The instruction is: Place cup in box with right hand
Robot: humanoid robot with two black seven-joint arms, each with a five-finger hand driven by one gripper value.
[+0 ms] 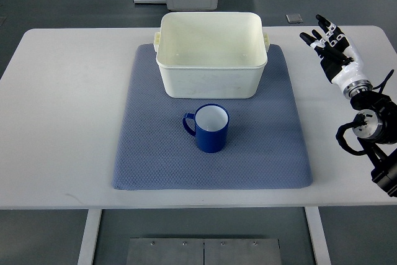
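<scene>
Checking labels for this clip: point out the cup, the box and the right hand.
cup (209, 138): top view, blue outer wall.
box (211, 82): top view, near outer wall.
right hand (330, 43): top view, middle of the hand, fingers spread.

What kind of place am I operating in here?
Probably a lab or test workspace, not a home: a plain white table on a grey floor, with only a blue mat, white box and blue cup staged. The right robot hand is open beside them.
</scene>
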